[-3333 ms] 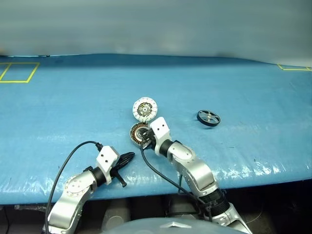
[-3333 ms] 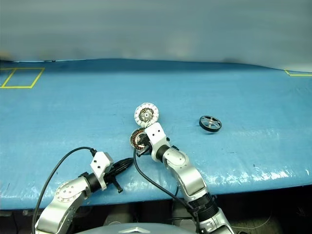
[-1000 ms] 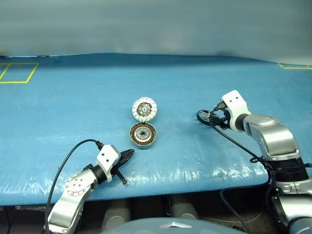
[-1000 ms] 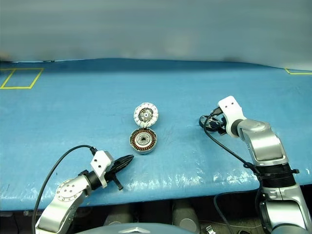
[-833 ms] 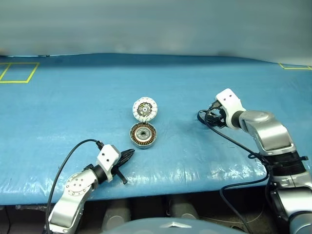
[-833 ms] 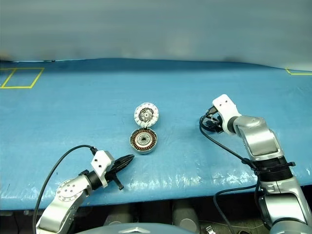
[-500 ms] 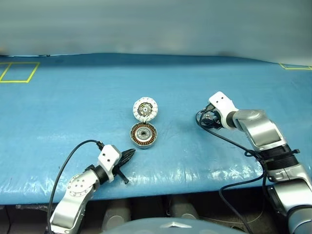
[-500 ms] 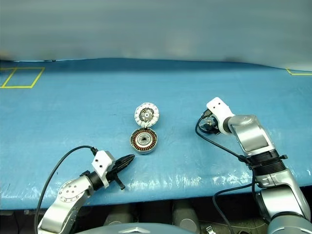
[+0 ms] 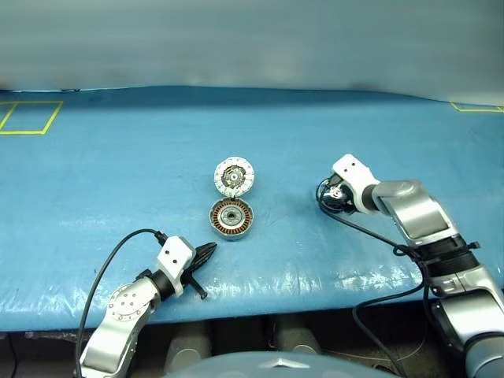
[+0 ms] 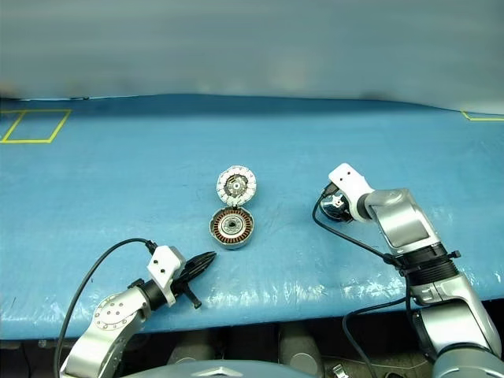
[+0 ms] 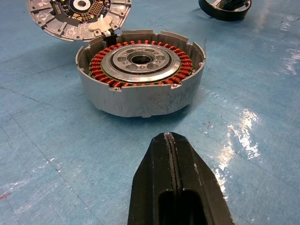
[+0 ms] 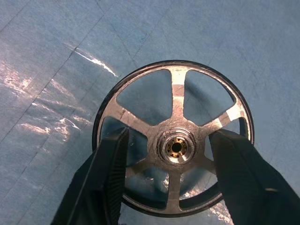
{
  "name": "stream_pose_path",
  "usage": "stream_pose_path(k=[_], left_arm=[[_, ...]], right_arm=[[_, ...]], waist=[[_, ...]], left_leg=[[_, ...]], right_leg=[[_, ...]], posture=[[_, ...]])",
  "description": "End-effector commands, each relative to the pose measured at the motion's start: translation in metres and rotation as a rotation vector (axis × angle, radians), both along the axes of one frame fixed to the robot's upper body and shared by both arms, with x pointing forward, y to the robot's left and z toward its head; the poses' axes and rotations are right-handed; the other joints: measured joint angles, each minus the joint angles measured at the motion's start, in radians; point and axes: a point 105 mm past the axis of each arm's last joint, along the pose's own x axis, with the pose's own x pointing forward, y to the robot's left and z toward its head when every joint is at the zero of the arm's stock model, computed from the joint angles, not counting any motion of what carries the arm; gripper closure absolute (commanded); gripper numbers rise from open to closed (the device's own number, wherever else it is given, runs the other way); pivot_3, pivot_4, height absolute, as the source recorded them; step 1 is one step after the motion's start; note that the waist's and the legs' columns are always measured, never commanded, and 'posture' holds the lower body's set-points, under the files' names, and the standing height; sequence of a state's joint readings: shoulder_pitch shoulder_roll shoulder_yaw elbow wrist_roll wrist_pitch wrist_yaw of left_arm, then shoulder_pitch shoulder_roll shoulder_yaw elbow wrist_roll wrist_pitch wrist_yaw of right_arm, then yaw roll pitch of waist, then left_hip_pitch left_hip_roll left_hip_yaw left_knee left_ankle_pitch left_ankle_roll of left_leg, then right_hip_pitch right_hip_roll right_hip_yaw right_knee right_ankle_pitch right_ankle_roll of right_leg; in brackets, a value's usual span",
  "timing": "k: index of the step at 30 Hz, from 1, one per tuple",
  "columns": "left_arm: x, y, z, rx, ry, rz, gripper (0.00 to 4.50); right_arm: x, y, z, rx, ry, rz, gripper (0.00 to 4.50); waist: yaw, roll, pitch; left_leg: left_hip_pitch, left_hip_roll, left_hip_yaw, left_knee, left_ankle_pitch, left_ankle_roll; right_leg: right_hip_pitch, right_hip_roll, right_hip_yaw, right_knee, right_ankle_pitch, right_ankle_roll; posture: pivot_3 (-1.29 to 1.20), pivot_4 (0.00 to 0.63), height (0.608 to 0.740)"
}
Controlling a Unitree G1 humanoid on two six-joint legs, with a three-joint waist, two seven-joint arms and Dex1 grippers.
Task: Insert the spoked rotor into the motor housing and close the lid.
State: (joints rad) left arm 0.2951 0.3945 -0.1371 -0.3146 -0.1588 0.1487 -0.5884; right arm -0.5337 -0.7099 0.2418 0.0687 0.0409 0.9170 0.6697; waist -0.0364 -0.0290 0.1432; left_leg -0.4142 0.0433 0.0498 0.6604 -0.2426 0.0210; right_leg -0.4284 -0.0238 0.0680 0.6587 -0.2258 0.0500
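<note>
On the blue table cover (image 9: 118, 165), near the middle, sits the motor housing (image 9: 231, 217), a shallow grey cup with copper windings and a shiny hub, open at the top. Its lid (image 9: 235, 176) sits tilted just behind it, joined at the edge, pale dotted inner face up.

Well off to the right of the housing lies the spoked rotor (image 12: 173, 140), a black ring with silvery spokes and a small brass-coloured hub, flat on the cover. The right gripper (image 12: 171, 178) points down at it, its two fingers (image 12: 110, 173) apart and reaching down inside the ring on either side of the hub. They look close to the spokes, but whether they press on anything is hard to tell from this angle; the rotor is not lifted.

Near the front edge of the table, the left gripper (image 11: 172, 154) rests low with its fingers pressed together on nothing, pointing toward the housing and just short of it.

Yellow tape lines (image 9: 27, 116) mark the far left corner.
</note>
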Motion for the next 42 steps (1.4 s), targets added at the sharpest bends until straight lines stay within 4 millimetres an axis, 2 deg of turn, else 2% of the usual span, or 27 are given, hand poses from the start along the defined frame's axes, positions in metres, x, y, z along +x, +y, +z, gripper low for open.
stream_pose_path(k=[1,5,8,11,16,19,26,30,34,42], left_arm=[[0.001,-0.005,0.008,-0.01,-0.037,-0.016,4.5],[0.001,-0.005,0.008,-0.01,-0.037,-0.02,4.5],[0.001,-0.005,0.008,-0.009,-0.037,-0.021,4.5],[0.002,-0.003,0.008,-0.004,-0.038,-0.016,4.5],[0.001,0.001,0.008,0.005,-0.037,-0.005,4.5],[0.001,0.002,0.008,0.007,-0.036,-0.002,4.5],[-0.005,0.009,0.007,0.01,-0.03,0.019,4.5],[-0.009,0.013,0.006,0.022,-0.033,0.037,4.5],[-0.009,0.015,0.007,0.039,-0.046,0.049,4.5],[-0.008,0.015,0.009,0.043,-0.064,0.048,4.5]], right_arm=[[0.0,-0.001,0.005,-0.014,-0.024,0.004,2.72],[-0.002,0.0,0.004,-0.005,-0.026,-0.001,3.16],[-0.003,0.005,0.009,0.025,-0.043,0.02,3.16],[-0.003,0.014,0.021,-0.017,-0.098,0.092,3.16],[-0.01,0.053,0.052,-0.066,-0.219,0.301,3.16],[-0.022,0.083,0.067,-0.029,-0.251,0.46,3.17],[-0.052,0.131,0.093,0.102,-0.269,0.689,3.17],[-0.066,0.154,0.085,0.156,-0.232,0.753,3.17],[-0.064,0.171,0.067,0.166,-0.216,0.723,3.17],[-0.062,0.194,0.047,0.196,-0.18,0.688,3.17]], waist=[[0.0,0.0,0.0],[-0.001,-0.001,-0.001],[0.0,-0.001,-0.001],[-0.001,-0.001,-0.001],[0.0,0.002,0.001],[0.0,0.003,0.002],[0.0,0.003,0.003],[0.0,0.003,0.003],[-0.001,0.003,0.003],[0.0,0.003,0.003]], left_leg=[[0.0,0.0,0.0,0.0,0.0,0.0],[0.001,0.0,0.0,0.001,0.0,0.0],[0.001,0.001,0.0,0.002,0.0,0.0],[0.001,0.001,0.0,0.001,0.0,0.0],[0.0,0.0,0.0,0.0,0.0,0.0],[-0.001,0.0,0.0,0.0,0.0,0.0],[-0.001,0.001,-0.001,0.0,0.0,0.0],[-0.001,0.002,-0.001,0.0,0.0,0.0],[0.0,0.002,-0.001,0.001,0.0,0.0],[-0.001,0.002,-0.001,0.001,0.0,0.0]], right_leg=[[0.0,0.0,0.0,0.0,0.0,0.0],[0.001,0.0,0.0,0.0,0.0,0.0],[0.001,0.0,0.0,0.0,0.0,0.0],[0.0,0.0,0.0,0.0,0.0,0.0],[-0.001,0.0,0.0,0.001,0.0,0.0],[-0.001,0.0,0.0,0.0,0.0,0.0],[-0.001,-0.001,-0.001,0.0,0.0,0.0],[-0.001,-0.001,-0.001,0.0,0.0,0.0],[-0.001,-0.002,-0.001,0.001,0.0,0.0],[-0.001,-0.002,-0.001,0.001,0.0,-0.001]], posture=[[0.0,0.15,0.74],[0.0,0.15,0.74],[0.0,0.15,0.74],[0.0,0.15,0.74],[0.0,0.15,0.74],[0.0,0.15,0.74],[0.0,0.15,0.74],[0.0,0.15,0.74],[0.0,0.15,0.74],[0.0,0.15,0.74]])
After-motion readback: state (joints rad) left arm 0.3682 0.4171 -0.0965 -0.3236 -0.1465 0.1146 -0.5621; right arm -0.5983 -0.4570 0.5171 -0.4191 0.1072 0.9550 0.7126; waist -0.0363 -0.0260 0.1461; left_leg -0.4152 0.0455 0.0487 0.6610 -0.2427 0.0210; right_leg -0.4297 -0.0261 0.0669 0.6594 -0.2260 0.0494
